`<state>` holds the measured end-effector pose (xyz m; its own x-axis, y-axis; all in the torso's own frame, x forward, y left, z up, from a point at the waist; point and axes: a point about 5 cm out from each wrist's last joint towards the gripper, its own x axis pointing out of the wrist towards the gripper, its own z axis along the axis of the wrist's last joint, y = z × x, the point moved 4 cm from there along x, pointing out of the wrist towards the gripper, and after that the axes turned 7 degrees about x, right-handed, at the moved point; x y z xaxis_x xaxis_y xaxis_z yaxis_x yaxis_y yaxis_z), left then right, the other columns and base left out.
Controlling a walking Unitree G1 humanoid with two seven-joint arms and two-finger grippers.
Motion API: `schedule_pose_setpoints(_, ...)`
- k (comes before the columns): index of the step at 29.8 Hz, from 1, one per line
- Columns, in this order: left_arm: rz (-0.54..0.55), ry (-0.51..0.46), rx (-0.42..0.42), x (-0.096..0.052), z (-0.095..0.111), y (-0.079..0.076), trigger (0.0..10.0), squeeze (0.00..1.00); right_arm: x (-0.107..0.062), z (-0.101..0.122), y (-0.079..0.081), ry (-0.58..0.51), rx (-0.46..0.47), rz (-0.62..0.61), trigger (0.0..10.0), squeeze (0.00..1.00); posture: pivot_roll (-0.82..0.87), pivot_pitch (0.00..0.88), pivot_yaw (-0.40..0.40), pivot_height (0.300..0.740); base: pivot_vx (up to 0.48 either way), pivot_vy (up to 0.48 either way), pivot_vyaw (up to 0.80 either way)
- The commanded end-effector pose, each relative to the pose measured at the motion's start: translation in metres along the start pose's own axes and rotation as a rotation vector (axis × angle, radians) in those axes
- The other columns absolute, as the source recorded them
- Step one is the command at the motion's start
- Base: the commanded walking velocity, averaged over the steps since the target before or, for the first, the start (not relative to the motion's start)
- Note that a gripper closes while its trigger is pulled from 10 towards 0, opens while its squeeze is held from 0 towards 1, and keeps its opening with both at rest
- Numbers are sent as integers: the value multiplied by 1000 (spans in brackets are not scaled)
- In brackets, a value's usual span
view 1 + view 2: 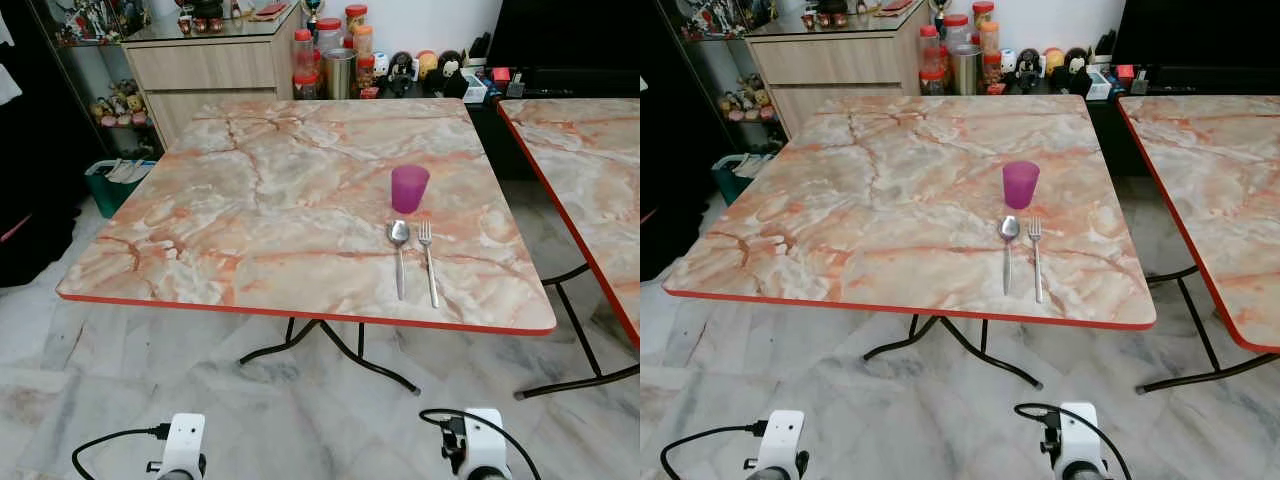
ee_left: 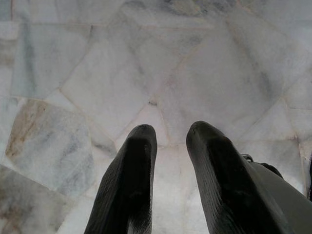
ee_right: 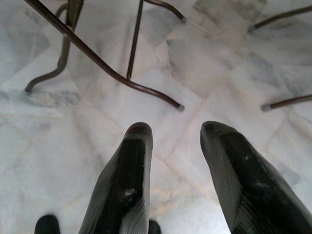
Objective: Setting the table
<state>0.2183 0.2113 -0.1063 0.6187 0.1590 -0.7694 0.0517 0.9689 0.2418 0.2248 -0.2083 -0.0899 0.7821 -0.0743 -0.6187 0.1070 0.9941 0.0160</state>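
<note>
Purple translucent plastic cup (image 1: 409, 188), steel spoon (image 1: 398, 251) and steel fork (image 1: 427, 259) lay lengthwise ahead, nearer the right gripper (image 3: 175, 131); both it and the left gripper (image 2: 168, 131) hung parted, empty.

**Both arms hanging low, grippers empty**

The robot's two arms hang down at its sides, with just the white wrist housings and their black cables visible at the lower edge of the head camera's view. The left gripper (image 2: 170, 134) angles downward, its two long black fingers (image 2: 131, 180) parted with a narrow gap between the tips and nothing held. The right gripper (image 3: 178, 134) also points downward (its gap looks a little wider), fingers (image 3: 243, 180) apart and empty as well.
</note>
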Motion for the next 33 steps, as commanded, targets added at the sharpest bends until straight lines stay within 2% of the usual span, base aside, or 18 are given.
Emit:
schedule_pose_setpoints(1,18,17,-4,0,-4,5,10000,0,1,1,3,2,4,6,10000,0,-22,0,57,740,0,0,0)
schedule_pose_setpoints(7,24,18,-8,0,-4,7,10000,0,0,17,13,-108,-80,82,10000,0,-25,0,55,740,0,0,0)
schedule_pose_setpoints(13,23,26,-4,-1,-8,8,10000,0,-15,21,2,-220,-131,90,10000,0,-51,0,66,740,0,0,0)
schedule_pose_setpoints(14,22,27,0,-1,-9,8,10000,0,-22,32,1,-294,-133,88,10000,0,-58,0,72,740,0,0,0)
schedule_pose_setpoints(17,20,27,7,-1,-9,9,10000,0,-30,48,3,-380,-123,91,10000,0,-69,0,80,740,0,0,0)
schedule_pose_setpoints(21,20,27,7,-1,-9,9,10000,0,-31,49,3,-387,-124,93,10000,0,-69,0,80,740,0,0,0)
schedule_pose_setpoints(22,14,21,19,0,-5,8,10000,0,-42,79,20,-504,-145,134,10000,0,-74,0,83,740,0,0,0)
schedule_pose_setpoints(23,14,21,19,0,-5,8,10000,0,-42,79,20,-504,-145,134,10000,0,-74,0,83,740,0,0,0)
schedule_pose_setpoints(24,11,16,24,0,-3,7,10000,0,-51,100,33,-581,-149,164,10000,0,-75,0,82,740,0,0,0)
schedule_pose_setpoints(26,13,11,20,0,-1,7,10000,0,-57,123,44,-642,-142,183,10000,0,-71,0,75,740,0,0,0)
schedule_pose_setpoints(27,13,11,20,0,-1,7,10000,0,-57,123,44,-642,-142,183,10000,0,-71,0,75,740,0,0,0)
schedule_pose_setpoints(29,14,11,17,0,-1,6,10000,0,-57,146,51,-696,-138,195,10000,0,-66,0,70,740,0,0,0)
schedule_pose_setpoints(30,14,11,17,0,-1,6,10000,0,-57,146,51,-696,-138,195,10000,0,-66,0,70,740,0,0,0)
schedule_pose_setpoints(33,20,21,-7,-1,-6,6,10000,0,-40,176,48,-721,-63,134,10000,0,-62,0,72,740,0,0,0)
